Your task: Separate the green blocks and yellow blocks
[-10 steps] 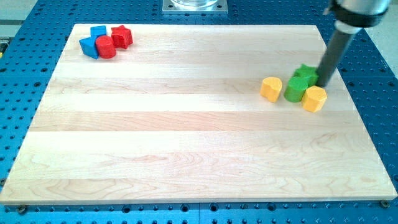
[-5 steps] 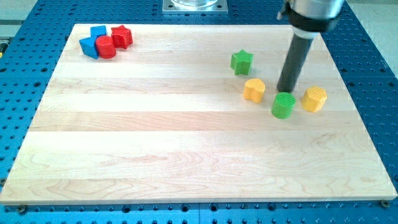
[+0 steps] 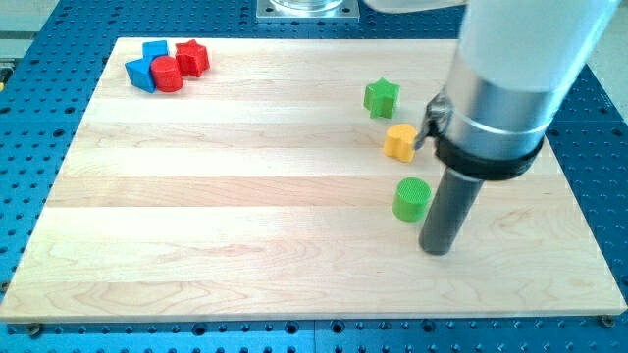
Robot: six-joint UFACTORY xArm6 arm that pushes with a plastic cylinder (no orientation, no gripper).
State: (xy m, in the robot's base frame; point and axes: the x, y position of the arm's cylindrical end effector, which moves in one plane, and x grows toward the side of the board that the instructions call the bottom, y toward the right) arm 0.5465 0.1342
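Observation:
A green star block (image 3: 381, 97) lies in the upper right part of the wooden board (image 3: 245, 196). A yellow block (image 3: 399, 141) lies just below it. A green cylinder (image 3: 412, 199) lies lower, near the board's right middle. My tip (image 3: 438, 247) rests on the board just to the lower right of the green cylinder, close to it. The arm's large body covers the area to the right of the yellow block, so the second yellow block is hidden.
A blue block (image 3: 141, 73), another blue block (image 3: 154, 49), a red cylinder (image 3: 167, 75) and a red star (image 3: 192, 58) are clustered at the board's upper left corner. Blue perforated table (image 3: 589, 147) surrounds the board.
My tip has moved down and slightly left, from above the green cylinder to its lower right. The green cylinder slid down and left. The right yellow block is now hidden behind the arm.

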